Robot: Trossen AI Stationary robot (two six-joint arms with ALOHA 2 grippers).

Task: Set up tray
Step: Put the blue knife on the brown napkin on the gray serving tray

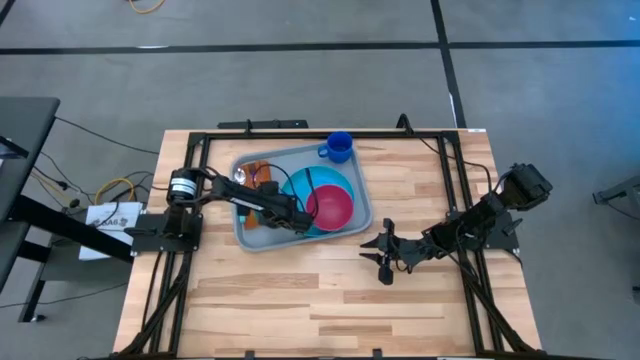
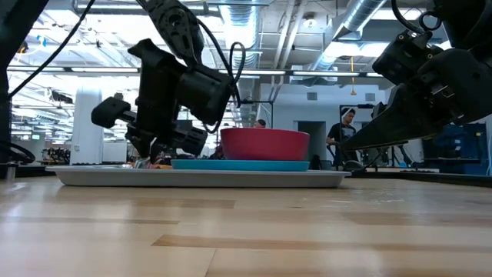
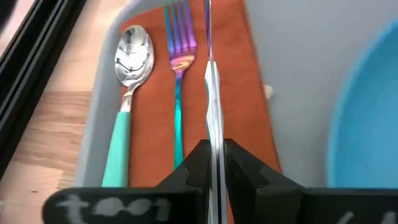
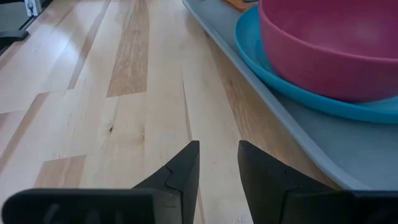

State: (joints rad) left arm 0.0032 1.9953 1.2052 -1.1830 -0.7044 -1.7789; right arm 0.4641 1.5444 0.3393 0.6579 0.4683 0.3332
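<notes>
Grey-blue tray [image 1: 254, 235] lies long-axis tilted across the table, left gripper [image 3: 214, 163] clamping a knife [image 3: 212, 93] inside; right gripper [image 4: 217, 163] parted.

The tray [image 1: 247, 232] is a large light grey-blue rectangle of plastic with rounded corners and a raised rim. It lies flat on the wooden table, just toward 11 o'clock of the table's middle in the high view, turned slightly so its long sides run from about 8 o'clock to 2 o'clock. From table height it shows as a low, shallow slab [image 2: 115, 176], and its grey rim [image 4: 323, 155] meets the wood directly
</notes>
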